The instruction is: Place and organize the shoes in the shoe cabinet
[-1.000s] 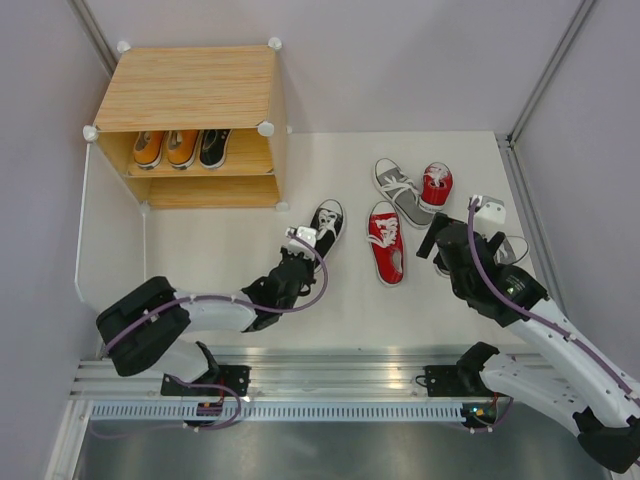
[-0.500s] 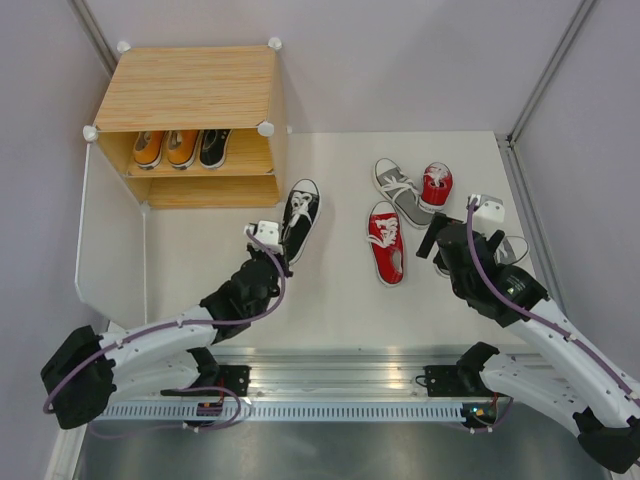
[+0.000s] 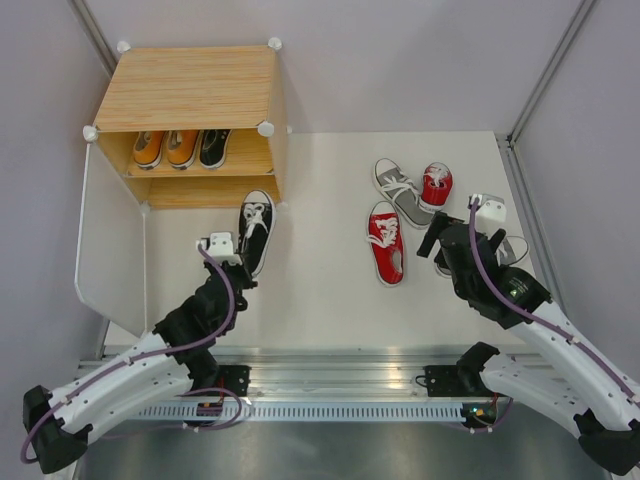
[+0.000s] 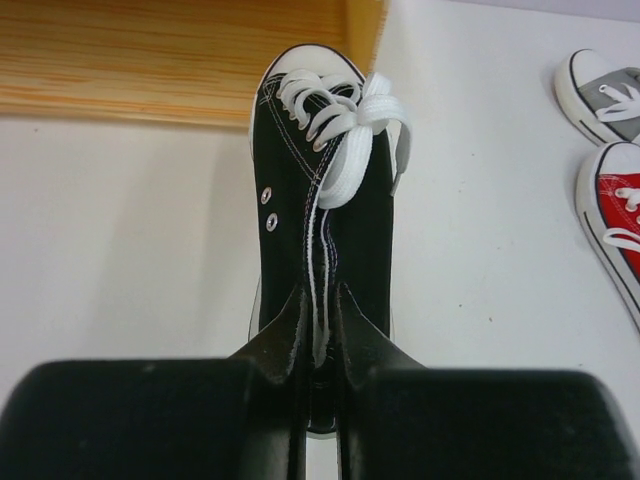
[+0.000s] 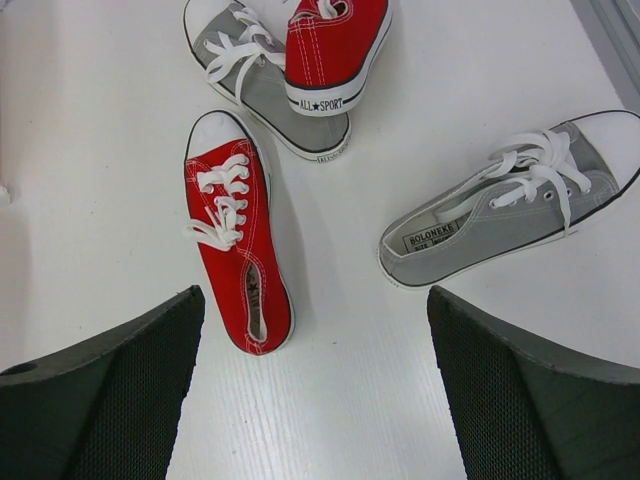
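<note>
The left hand [image 4: 320, 296] is clenched on the heel of a black shoe [image 3: 256, 228], whose toe points at the lower right front corner of the shoe cabinet [image 3: 190, 85]. On the cabinet's shelf, two orange shoes [image 3: 165, 148] and another black one [image 3: 213, 146] sit side by side. The right hand [image 5: 312, 300] hangs spread wide, grasping nothing, over the table [image 3: 320, 290] above a red shoe [image 5: 232, 235] and a grey shoe [image 5: 510, 195]. Farther back, a second red shoe [image 3: 436, 186] overlaps a second grey one [image 3: 398, 190].
</note>
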`<action>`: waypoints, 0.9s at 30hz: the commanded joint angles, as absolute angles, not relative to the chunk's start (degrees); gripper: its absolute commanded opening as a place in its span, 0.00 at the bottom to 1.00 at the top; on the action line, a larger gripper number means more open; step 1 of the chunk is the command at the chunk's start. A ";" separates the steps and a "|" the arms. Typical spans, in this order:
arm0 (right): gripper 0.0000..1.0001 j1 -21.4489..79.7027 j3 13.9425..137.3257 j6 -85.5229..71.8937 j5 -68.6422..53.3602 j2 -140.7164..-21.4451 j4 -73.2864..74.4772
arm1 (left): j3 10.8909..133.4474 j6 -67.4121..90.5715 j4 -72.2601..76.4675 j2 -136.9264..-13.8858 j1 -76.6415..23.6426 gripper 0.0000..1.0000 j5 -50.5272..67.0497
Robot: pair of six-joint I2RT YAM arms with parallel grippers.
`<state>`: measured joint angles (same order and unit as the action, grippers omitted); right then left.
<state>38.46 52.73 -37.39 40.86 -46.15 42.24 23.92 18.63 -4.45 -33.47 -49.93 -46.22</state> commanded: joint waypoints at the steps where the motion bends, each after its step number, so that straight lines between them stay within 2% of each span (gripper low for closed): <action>1: 0.96 38.41 53.17 -36.21 41.05 -45.62 40.34 | 26.27 21.62 -8.76 -29.01 -49.75 0.02 -51.06; 5: 0.95 38.32 53.00 -35.86 41.31 -45.35 39.90 | 27.16 16.65 -5.73 -26.19 -49.75 0.02 -51.42; 9: 0.96 38.41 52.91 -35.51 40.96 -45.35 39.64 | 29.09 9.50 2.80 -30.56 -49.13 0.02 -51.51; 11: 0.95 38.32 52.91 -35.59 40.78 -45.26 39.55 | 30.84 8.79 6.13 -33.03 -46.68 0.02 -50.02; 15: 0.95 38.41 53.08 -35.33 40.69 -44.65 39.81 | 34.27 12.47 7.03 -38.66 -35.28 0.02 -38.62; 19: 0.96 38.32 53.00 -34.63 42.09 -43.16 40.69 | 37.08 9.95 13.00 -43.05 -30.50 0.02 -33.05; 23: 0.96 38.32 52.47 -34.37 43.42 -42.02 42.10 | 42.52 8.26 14.06 -46.05 -29.36 0.02 -30.94; 27: 0.96 38.32 52.38 -34.45 44.91 -40.70 43.07 | 44.82 11.68 8.71 -44.13 -29.36 0.02 -29.53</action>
